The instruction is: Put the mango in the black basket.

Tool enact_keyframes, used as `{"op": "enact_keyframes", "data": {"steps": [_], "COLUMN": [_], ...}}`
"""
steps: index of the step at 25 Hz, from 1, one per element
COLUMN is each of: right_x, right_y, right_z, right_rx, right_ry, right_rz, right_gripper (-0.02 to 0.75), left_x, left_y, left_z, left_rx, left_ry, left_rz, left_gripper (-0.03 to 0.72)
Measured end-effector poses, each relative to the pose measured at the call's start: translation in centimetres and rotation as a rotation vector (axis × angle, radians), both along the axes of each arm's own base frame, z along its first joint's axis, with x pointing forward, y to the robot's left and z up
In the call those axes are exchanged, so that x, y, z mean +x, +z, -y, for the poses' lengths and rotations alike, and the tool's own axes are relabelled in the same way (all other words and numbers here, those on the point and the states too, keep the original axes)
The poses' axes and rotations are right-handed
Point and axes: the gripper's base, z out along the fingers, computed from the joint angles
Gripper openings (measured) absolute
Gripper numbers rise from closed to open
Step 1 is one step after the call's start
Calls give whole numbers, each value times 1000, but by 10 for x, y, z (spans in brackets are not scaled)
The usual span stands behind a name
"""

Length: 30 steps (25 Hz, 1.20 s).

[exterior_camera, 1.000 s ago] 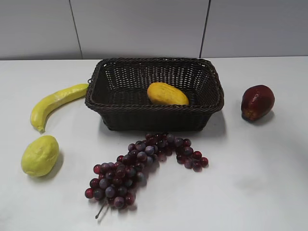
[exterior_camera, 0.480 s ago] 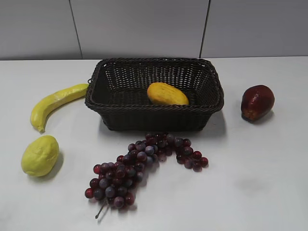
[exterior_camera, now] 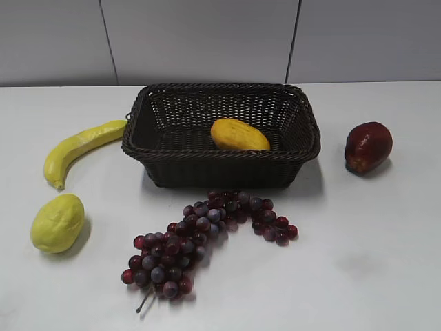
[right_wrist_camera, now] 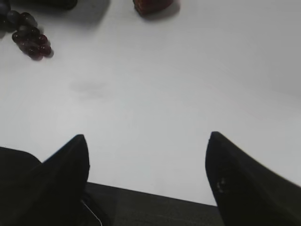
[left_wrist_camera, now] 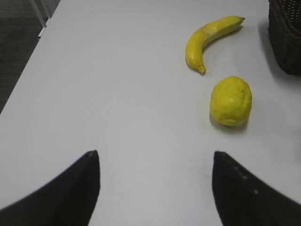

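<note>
The orange-yellow mango (exterior_camera: pixel 239 135) lies inside the black basket (exterior_camera: pixel 172 96), at its front middle. The basket stands at the back centre of the white table; its corner also shows in the left wrist view (left_wrist_camera: pixel 287 42). Neither gripper shows in the exterior view. My left gripper (left_wrist_camera: pixel 155 157) is open and empty over the bare table, well left of the basket. My right gripper (right_wrist_camera: pixel 146 139) is open and empty above the table's front edge, far from the basket.
A yellow banana (exterior_camera: pixel 79 148) and a pale lemon (exterior_camera: pixel 57 222) lie left of the basket; both show in the left wrist view, banana (left_wrist_camera: pixel 207 40) and lemon (left_wrist_camera: pixel 230 101). Purple grapes (exterior_camera: pixel 200 238) lie in front. A dark red fruit (exterior_camera: pixel 368 146) sits right.
</note>
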Motion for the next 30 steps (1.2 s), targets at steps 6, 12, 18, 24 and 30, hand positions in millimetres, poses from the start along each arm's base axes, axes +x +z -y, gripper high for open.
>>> {"op": "enact_keyframes", "data": {"steps": [6,12,18,24,30], "right_x": [-29,-33,-31,-28,-28], "right_y": [-24,-35,-35,-39,-39], "right_z": [14,15,14,10,10], "right_rx": [39,45,58,75,74], "right_ry": [0,3,12,33,37], "right_rz": [84,99,125,139,140], "right_gripper": [592,591,591,591,591], "left_x": [0,0,0,0,0], "left_y": [0,0,0,0,0], "left_z": [0,0,0,0,0], "left_rx": [0,0,0,0,0], "left_ry": [0,0,0,0,0], "left_rz": [0,0,0,0,0], "left_gripper": [555,555,555,555,555]}}
